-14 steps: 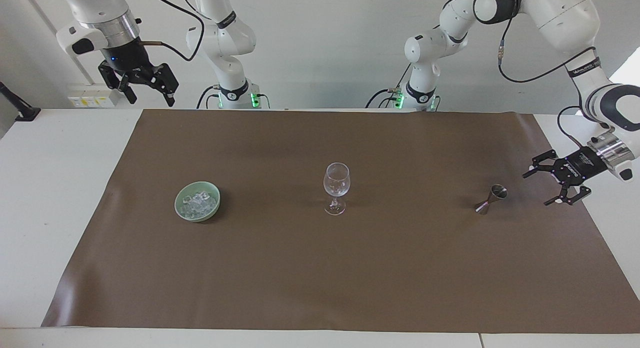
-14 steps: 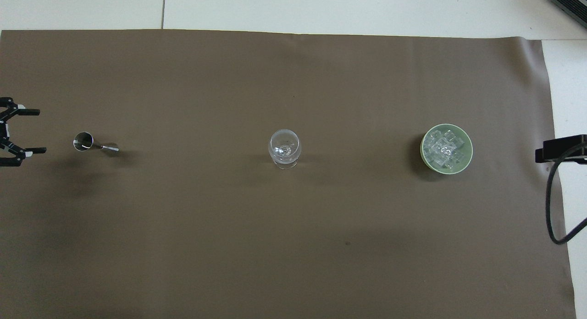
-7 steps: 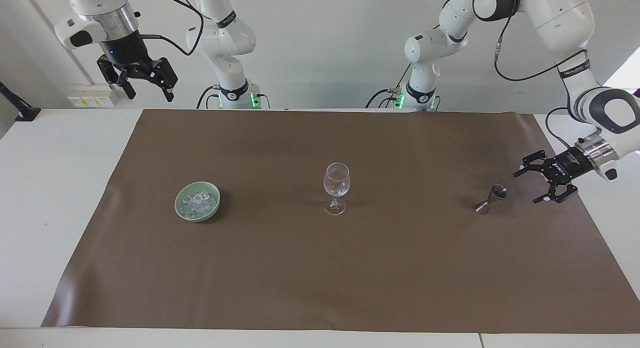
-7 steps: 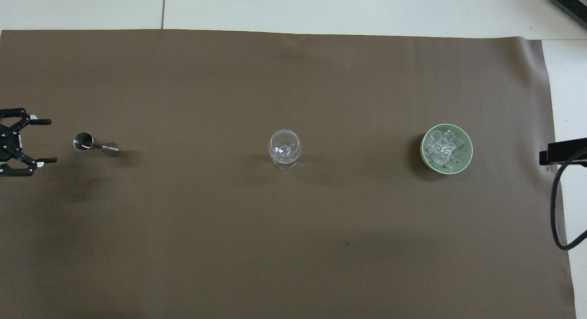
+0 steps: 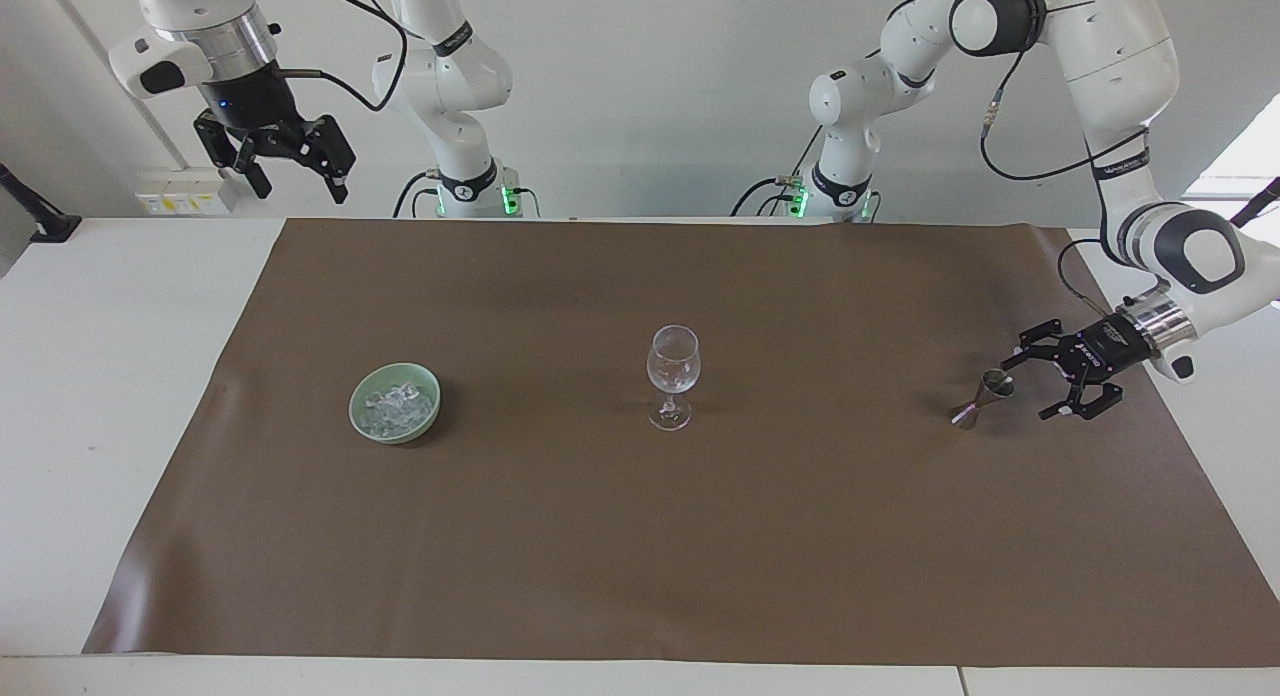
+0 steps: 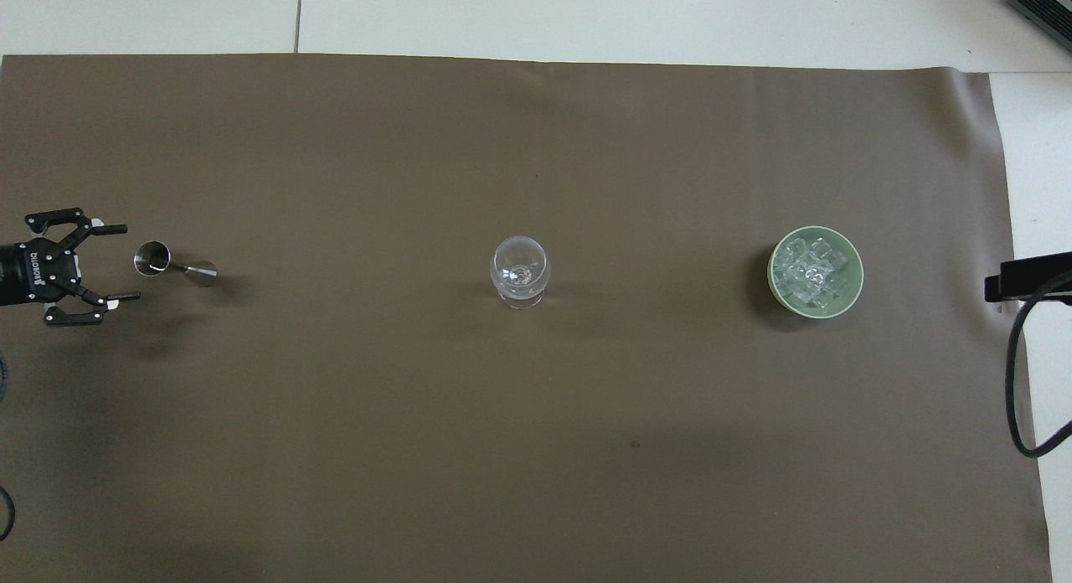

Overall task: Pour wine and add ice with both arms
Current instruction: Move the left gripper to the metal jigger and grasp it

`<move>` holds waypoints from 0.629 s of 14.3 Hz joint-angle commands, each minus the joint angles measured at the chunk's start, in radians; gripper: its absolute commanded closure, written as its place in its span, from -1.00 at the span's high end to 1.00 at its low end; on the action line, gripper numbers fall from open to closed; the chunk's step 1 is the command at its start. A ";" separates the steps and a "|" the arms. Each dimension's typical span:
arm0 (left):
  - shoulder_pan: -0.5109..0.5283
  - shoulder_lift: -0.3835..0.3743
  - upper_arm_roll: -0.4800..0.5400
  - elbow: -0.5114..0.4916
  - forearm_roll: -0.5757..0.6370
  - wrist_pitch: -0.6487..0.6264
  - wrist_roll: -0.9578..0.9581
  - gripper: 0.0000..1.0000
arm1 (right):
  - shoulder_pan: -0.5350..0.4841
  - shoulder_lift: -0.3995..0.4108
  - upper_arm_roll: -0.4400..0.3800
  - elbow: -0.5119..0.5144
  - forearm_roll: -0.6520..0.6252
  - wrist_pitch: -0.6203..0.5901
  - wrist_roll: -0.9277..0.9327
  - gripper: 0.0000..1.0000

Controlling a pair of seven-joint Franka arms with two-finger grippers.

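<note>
Left tool closes in on the jigger while the right tool hangs back.

Nearest the robots, the right tool (image 5: 290, 171) hangs high above the right arm's end of the surface (image 5: 120, 396), its fingers spread wide and empty; it has lifted a little over the last second and now waits. Farther out, in one row on the brown mat (image 5: 640, 536), stand the green bowl (image 5: 358, 416) with the ice (image 5: 398, 404) toward the right arm's end, the empty wine glass (image 5: 673, 375) in the middle, and the steel jigger (image 5: 981, 398) toward the left arm's end. The left tool (image 5: 1034, 380), turned sideways with fingers wide and holding nothing, has slid in from the mat's edge and now sits just beside the jigger's cup, not yet around it. I judge the grasp comes next; pouring and ice are both undone.
</note>
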 commanded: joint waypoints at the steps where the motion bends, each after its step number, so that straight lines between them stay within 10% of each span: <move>1: -0.005 0.012 0.000 -0.033 -0.059 0.025 0.050 1.00 | -0.008 -0.004 0.007 0.002 -0.009 -0.014 0.021 1.00; 9: -0.028 0.041 -0.010 -0.082 -0.179 0.018 0.126 1.00 | -0.008 -0.004 0.007 0.002 -0.009 -0.014 0.021 1.00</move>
